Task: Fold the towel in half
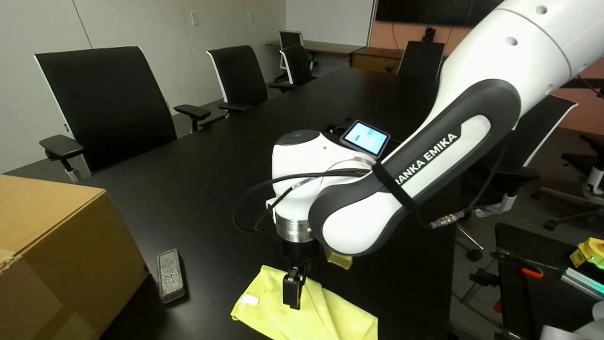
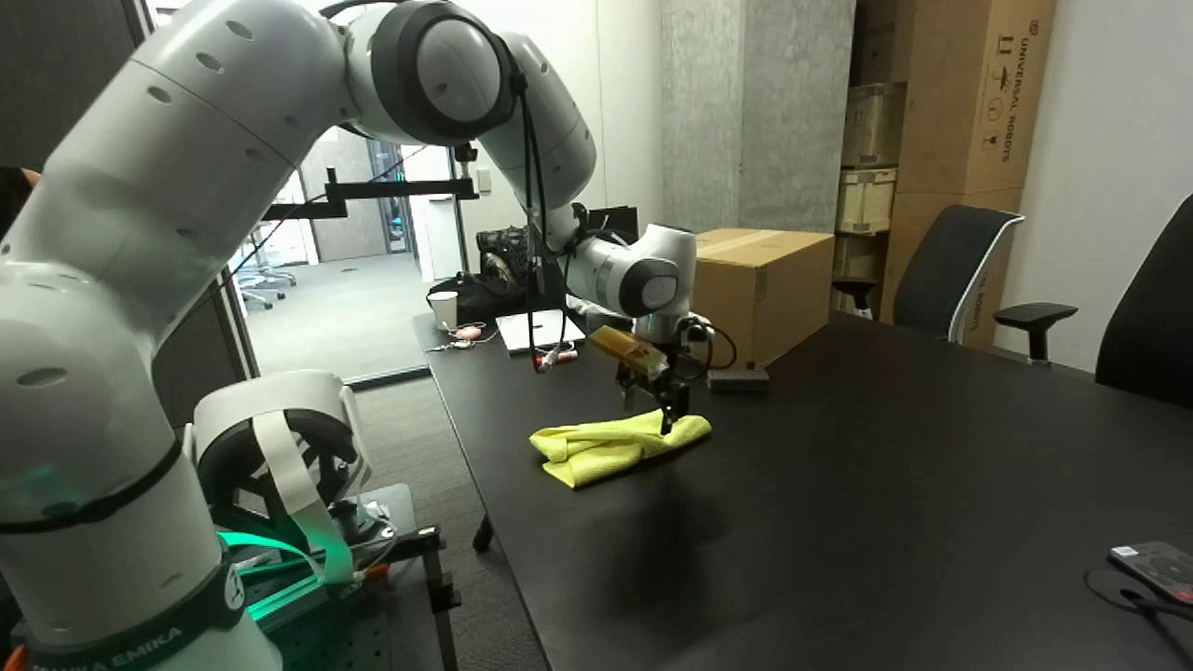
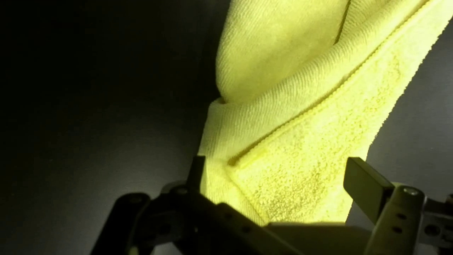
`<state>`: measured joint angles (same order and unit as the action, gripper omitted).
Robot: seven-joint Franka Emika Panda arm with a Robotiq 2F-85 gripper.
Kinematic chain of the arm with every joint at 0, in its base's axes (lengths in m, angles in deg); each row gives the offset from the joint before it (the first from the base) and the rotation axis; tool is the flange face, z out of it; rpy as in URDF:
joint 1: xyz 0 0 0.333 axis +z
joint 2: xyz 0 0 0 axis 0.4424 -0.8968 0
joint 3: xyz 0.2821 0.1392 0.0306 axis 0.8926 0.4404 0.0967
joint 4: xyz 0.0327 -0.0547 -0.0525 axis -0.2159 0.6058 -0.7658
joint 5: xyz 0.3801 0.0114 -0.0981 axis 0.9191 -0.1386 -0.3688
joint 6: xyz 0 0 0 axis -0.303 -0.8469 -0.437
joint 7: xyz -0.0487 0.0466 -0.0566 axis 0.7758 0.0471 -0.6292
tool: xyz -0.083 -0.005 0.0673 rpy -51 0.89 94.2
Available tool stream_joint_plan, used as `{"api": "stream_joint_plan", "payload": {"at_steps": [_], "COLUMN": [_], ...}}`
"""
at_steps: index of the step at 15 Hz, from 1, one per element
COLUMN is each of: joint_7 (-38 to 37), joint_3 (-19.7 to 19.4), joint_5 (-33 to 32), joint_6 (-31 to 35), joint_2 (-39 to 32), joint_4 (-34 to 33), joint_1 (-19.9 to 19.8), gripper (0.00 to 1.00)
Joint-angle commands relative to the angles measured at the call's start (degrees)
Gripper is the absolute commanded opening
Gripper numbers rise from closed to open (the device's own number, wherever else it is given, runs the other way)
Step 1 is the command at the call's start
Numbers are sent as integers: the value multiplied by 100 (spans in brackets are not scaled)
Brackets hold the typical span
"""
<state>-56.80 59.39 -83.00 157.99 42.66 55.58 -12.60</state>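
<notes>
The yellow towel lies on the black table in both exterior views (image 1: 264, 316) (image 2: 596, 457). It is bunched in overlapping layers, with a small white tag on it. In the wrist view the towel (image 3: 311, 141) shows a ribbed layer folded over a fuzzy one, with a seam running diagonally. My gripper (image 3: 274, 173) is open, its fingers wide apart over the towel, with nothing held between them. In both exterior views the gripper (image 1: 292, 302) (image 2: 669, 424) points down at the towel. Whether the fingertips touch the cloth cannot be told.
A cardboard box (image 1: 61, 264) stands on the table, with a grey eraser block (image 1: 171, 276) between it and the towel. A lit tablet (image 1: 365, 138) stands behind the arm. A white cup (image 2: 444, 308) and a white flat object (image 2: 536, 328) sit at the table's far end.
</notes>
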Motion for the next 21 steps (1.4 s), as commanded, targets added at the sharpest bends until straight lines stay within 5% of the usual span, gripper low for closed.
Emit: {"api": "stream_joint_plan", "payload": {"at_steps": [1,21], "joint_7": [124,51], "joint_3": [60,34], "joint_5": [32,-30], "joint_6": [-32,-387], "joint_2": [-65,-448], "joint_4": [-157,-690], "joint_1": [-21,138], "gripper": [100,100]}}
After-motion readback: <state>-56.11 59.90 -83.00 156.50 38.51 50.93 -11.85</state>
